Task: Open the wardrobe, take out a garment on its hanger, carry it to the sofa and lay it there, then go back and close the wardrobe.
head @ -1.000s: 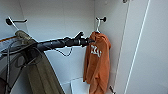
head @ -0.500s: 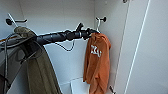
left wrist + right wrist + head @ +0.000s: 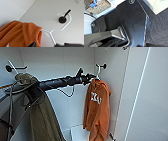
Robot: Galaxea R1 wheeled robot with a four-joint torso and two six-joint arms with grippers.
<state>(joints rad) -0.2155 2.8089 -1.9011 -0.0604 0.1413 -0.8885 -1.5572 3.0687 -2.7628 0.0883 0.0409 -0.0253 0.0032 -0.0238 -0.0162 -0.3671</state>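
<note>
left tool (image 3: pixel 90 77) at hanger (image 3: pixel 98 72) above orange garment (image 3: pixel 97 109)

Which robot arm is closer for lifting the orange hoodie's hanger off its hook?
The left. In the head view its tool reaches right up beside the white hanger carrying the orange hoodie, just below the black wall hook. The right wrist view shows carpet, so that arm probably hangs low.

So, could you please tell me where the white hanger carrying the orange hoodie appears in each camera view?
Head view: the hanger sits upper right of centre, its hook on a black peg, just beyond the left hand.
Left wrist view: the hanger is right of centre, its hook looped over the same peg.
Right wrist view: not in it.
Shared landmark: the black peg.
</note>
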